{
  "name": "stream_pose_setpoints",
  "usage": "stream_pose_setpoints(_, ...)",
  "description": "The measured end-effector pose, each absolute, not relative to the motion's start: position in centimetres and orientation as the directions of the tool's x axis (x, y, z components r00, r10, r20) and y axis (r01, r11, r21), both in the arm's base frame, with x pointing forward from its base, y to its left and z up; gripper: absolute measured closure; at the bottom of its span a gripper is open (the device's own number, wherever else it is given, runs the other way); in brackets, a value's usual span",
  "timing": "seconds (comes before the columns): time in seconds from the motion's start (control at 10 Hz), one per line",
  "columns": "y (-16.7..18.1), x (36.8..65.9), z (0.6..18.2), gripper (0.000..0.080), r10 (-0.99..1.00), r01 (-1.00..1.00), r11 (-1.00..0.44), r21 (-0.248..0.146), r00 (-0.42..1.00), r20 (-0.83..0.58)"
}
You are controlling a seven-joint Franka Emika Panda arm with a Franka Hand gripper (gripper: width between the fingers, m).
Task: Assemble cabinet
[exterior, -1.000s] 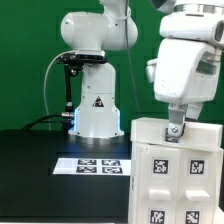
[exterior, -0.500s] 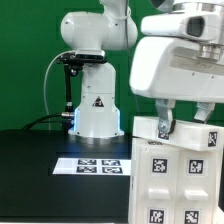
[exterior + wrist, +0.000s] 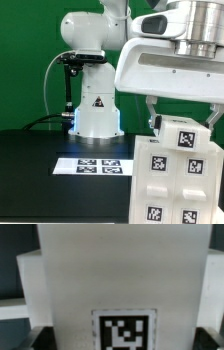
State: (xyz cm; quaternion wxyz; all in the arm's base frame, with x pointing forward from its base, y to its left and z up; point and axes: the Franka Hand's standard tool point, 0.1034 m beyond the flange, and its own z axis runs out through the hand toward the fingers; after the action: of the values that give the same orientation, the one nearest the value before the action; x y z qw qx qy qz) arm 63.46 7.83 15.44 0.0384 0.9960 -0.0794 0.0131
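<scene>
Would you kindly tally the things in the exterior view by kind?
Cabinet: 1
Marker board: 1
Gripper: 1
Table: 1
Total: 4

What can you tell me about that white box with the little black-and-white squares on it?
The cabinet is a white boxy piece made of flat, smooth panels, standing upright on the black table at the exterior view's right. Several small square black-and-white tags sit on its faces, one on a tilted part at its top. The gripper is right at that top edge, fingers on either side. In the wrist view it fills the picture, one tag showing.
</scene>
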Motion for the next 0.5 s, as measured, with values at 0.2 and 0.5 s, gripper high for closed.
stream_pose_setpoints(0.2,7.69,63.48,15.45,0.0242,-0.342,-0.345,-0.936,0.067,0.938,0.047)
stream_pose_setpoints(0.5,7.35,63.38,15.4,0.0242,-0.646,-0.649,-0.76,0.045,0.761,0.062)
